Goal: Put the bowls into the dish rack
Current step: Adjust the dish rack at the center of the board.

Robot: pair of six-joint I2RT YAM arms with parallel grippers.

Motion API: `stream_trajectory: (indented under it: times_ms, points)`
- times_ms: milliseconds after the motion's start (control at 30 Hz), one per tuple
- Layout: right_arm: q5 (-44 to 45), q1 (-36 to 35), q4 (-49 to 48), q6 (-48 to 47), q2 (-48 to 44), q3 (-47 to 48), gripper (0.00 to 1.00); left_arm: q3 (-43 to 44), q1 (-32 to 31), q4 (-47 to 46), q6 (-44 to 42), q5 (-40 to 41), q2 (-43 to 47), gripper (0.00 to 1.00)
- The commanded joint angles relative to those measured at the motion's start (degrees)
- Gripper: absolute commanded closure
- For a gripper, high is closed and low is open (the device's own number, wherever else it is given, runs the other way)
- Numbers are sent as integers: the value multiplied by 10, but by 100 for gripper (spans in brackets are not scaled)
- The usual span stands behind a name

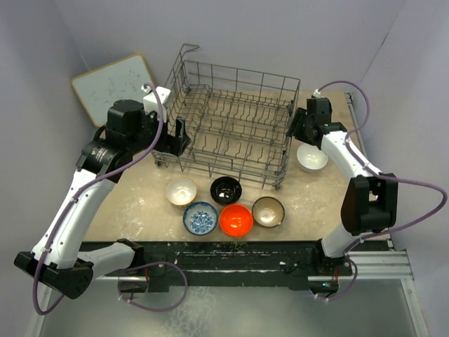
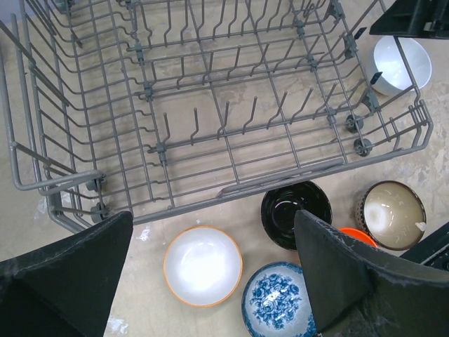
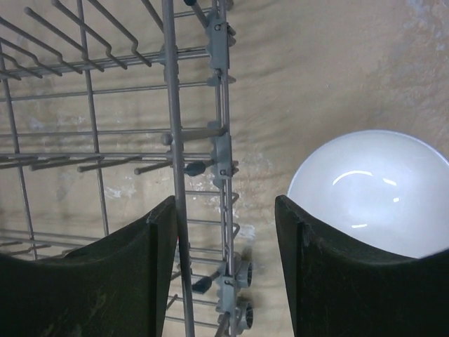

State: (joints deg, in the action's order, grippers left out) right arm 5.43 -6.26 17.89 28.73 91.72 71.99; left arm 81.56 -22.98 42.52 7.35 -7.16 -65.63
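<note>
grey wire dish rack, glazed round bowls on mottled beige tabletop
left gripper and right gripper both spread open

Soft, even overhead light; you see only faint shadows beneath the dish rack on the worktop. Small glare spots sit in the black bowl and the white bowl. Your wrist views curve straight wires toward the edges; the top view is coarser.
</note>
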Motion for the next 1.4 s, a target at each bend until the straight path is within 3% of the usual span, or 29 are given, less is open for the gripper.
stream_trajectory:
  times_ms: [0,100,233,333,500,667,800,1000,1267,1367]
  points:
    - [-5,-4,-35,-19,24,48,42,15,3,-19,6,-11,19,1]
    - [-7,-4,-42,-28,60,72,49,11,3,-19,6,-13,19,1]
    - [17,-4,-33,-35,104,108,83,6,3,-20,4,-16,22,1]
    - [-11,-4,-63,-73,129,127,92,5,3,-18,1,-15,27,1]
    - [-111,-4,-149,-150,174,166,99,-1,3,-17,-2,-10,33,1]
    - [-181,-4,-159,-256,237,243,98,-6,2,-19,0,-16,32,1]
    - [-161,-2,-122,-318,290,321,98,-8,3,-17,1,-17,33,1]
    - [-146,11,-132,-339,318,371,86,-7,3,-16,0,-12,27,1]
    - [-195,23,-197,-281,252,332,36,-8,3,-24,2,-14,19,1]
    - [-194,23,-214,-262,209,314,30,-10,2,-27,4,-16,19,1]
